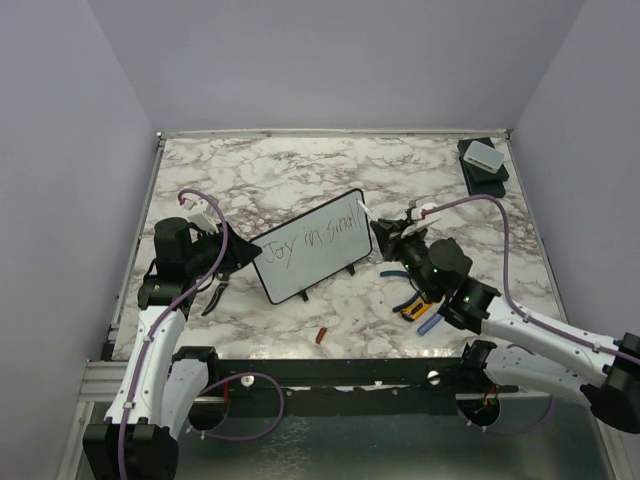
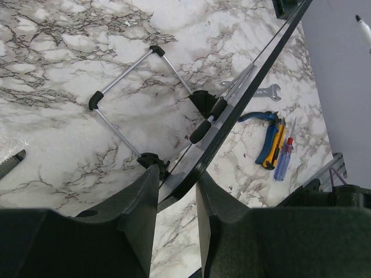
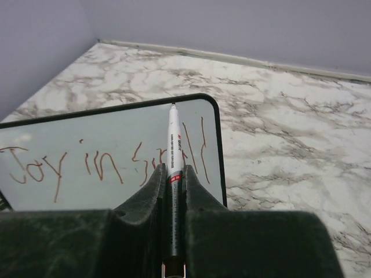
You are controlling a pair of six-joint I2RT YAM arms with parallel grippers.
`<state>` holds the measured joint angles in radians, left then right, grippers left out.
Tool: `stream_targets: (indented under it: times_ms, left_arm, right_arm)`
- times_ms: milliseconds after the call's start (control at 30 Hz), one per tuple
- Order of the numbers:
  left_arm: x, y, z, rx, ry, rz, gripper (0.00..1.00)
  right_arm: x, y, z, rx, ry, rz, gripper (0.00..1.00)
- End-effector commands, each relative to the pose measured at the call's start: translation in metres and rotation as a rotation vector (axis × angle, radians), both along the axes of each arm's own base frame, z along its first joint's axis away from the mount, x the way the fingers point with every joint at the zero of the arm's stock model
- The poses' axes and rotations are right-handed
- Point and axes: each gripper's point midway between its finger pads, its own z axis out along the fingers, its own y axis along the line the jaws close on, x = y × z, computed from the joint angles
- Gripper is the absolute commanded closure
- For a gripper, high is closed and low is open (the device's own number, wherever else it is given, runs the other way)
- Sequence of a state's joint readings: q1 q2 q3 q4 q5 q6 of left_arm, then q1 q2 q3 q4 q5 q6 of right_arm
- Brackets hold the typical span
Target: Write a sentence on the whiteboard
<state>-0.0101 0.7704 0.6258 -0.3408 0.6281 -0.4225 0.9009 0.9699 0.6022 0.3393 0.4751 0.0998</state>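
Observation:
The whiteboard (image 1: pixel 308 268) stands tilted on its wire stand (image 2: pixel 127 98) mid-table. One line of writing (image 1: pixel 312 238) on it reads "Joy in small"; it also shows in the right wrist view (image 3: pixel 98 165). My left gripper (image 1: pixel 240 255) is shut on the board's left end, and the black frame (image 2: pixel 255 75) runs out from between the fingers (image 2: pixel 145 191). My right gripper (image 1: pixel 385 238) is shut on a white marker (image 3: pixel 174 139). The marker's tip is at the board's top right corner, above the last letters. The board's face (image 3: pixel 87 127) fills the left of that view.
Blue-and-yellow pliers (image 1: pixel 408 305) and a blue screwdriver (image 1: pixel 428 322) lie right of the board, under my right arm. A wrench (image 2: pixel 264 91) lies beyond them. A red cap (image 1: pixel 321 335) lies near the front edge. A black tool (image 1: pixel 215 295) lies front left. A black box (image 1: pixel 483 160) sits back right.

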Motion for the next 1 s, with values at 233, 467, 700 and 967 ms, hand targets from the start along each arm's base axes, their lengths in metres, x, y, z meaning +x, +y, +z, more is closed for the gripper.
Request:
stream_targets:
  times_ms: [233, 467, 700, 967]
  left_arm:
    - [-0.002, 0.000, -0.003, 0.004, 0.006, 0.000, 0.68]
    - [-0.002, 0.000, -0.005, 0.007, 0.008, 0.002, 0.68]
    - [-0.002, -0.001, -0.007, 0.004, 0.022, -0.004, 0.69]
    - [-0.003, -0.008, -0.013, 0.005, 0.046, -0.034, 0.70]
  right_arm:
    - [-0.042, -0.003, -0.023, 0.048, 0.105, 0.162, 0.99]
    - [-0.063, 0.004, -0.038, 0.112, 0.216, 0.236, 0.99]
    - [-0.087, 0.029, -0.052, 0.167, 0.280, 0.350, 0.99]
    - [-0.104, 0.085, -0.069, 0.168, 0.295, 0.453, 0.99]
